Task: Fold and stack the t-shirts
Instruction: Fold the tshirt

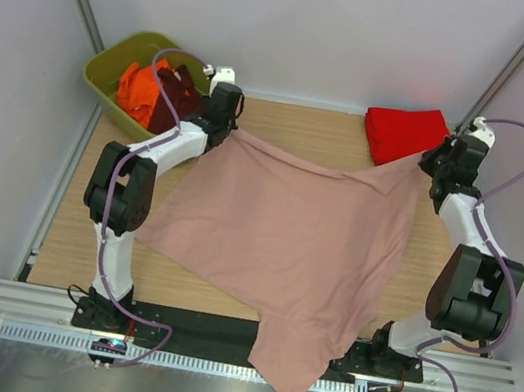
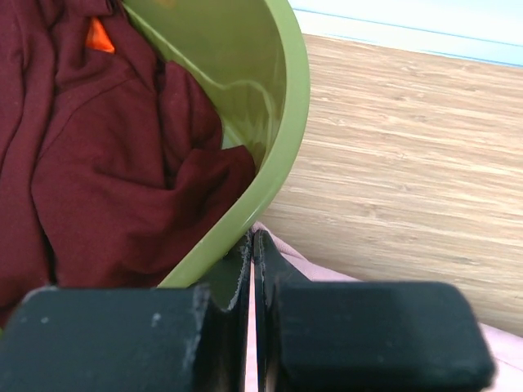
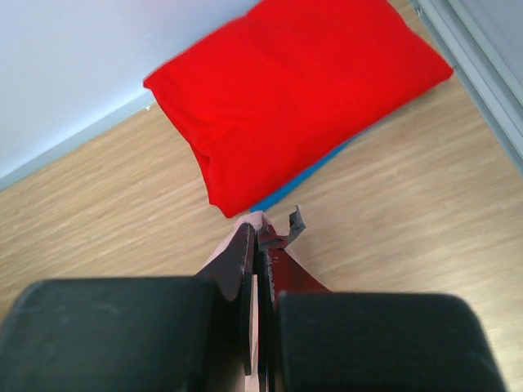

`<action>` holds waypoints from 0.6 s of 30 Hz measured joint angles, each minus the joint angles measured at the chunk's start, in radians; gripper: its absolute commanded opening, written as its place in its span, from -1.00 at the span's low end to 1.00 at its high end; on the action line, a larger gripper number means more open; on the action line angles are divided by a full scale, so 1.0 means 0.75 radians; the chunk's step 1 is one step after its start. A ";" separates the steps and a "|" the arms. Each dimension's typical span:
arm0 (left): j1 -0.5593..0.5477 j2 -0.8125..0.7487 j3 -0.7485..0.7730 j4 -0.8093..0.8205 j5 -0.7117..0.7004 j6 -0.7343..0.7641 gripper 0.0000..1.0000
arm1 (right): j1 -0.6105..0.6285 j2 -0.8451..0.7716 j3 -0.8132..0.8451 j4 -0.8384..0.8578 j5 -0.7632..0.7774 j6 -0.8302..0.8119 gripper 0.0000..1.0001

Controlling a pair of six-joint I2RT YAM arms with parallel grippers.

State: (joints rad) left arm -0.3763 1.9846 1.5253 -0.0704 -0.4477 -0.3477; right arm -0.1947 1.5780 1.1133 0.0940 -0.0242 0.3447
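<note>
A dusty-pink t-shirt (image 1: 285, 241) is stretched across the table, its near end hanging over the front edge. My left gripper (image 1: 225, 127) is shut on its far left corner, the pink cloth (image 2: 323, 271) pinched between the jaws right beside the green bin. My right gripper (image 1: 437, 166) is shut on the far right corner, pink cloth (image 3: 255, 219) showing at the fingertips. A folded red t-shirt (image 1: 405, 133) (image 3: 294, 90) lies at the back right on a folded blue one (image 3: 315, 173). Maroon (image 2: 106, 163) and orange (image 1: 138, 93) t-shirts lie crumpled in the bin.
The green bin (image 1: 110, 78) (image 2: 282, 122) stands at the back left corner, its rim touching my left fingers. White walls close in the back and sides. A metal rail (image 1: 237, 339) runs along the front edge.
</note>
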 measured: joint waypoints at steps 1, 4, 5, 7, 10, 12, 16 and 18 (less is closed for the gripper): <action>0.000 0.000 0.000 -0.004 0.002 0.001 -1.00 | 0.004 -0.012 0.000 -0.030 0.011 0.006 -0.98; 0.003 0.000 0.000 -0.015 0.010 0.012 -0.99 | 0.010 -0.077 -0.004 -0.153 0.036 0.038 -0.98; 0.003 0.000 0.000 -0.022 0.013 0.016 -0.99 | 0.012 -0.116 -0.011 -0.197 0.042 0.048 -0.98; 0.005 0.000 0.000 -0.034 0.019 0.021 -1.00 | 0.014 -0.211 -0.035 -0.274 0.053 0.076 -0.98; 0.007 0.000 0.000 -0.063 0.027 0.022 -0.99 | 0.014 -0.379 -0.084 -0.404 0.064 0.120 -0.98; 0.008 0.000 0.000 -0.081 0.030 0.026 -0.99 | 0.015 -0.465 -0.108 -0.491 0.064 0.147 -0.98; 0.009 0.000 -0.001 -0.117 0.028 0.048 -0.99 | 0.026 -0.553 -0.145 -0.650 0.062 0.172 -0.98; 0.009 0.000 -0.002 -0.137 0.024 0.061 -0.99 | 0.036 -0.570 -0.171 -0.727 0.051 0.174 -0.98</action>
State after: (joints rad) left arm -0.3695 1.9846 1.5238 -0.1730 -0.4297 -0.3019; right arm -0.1677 1.1503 0.9852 -0.4511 0.0139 0.4755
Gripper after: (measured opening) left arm 0.005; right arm 0.040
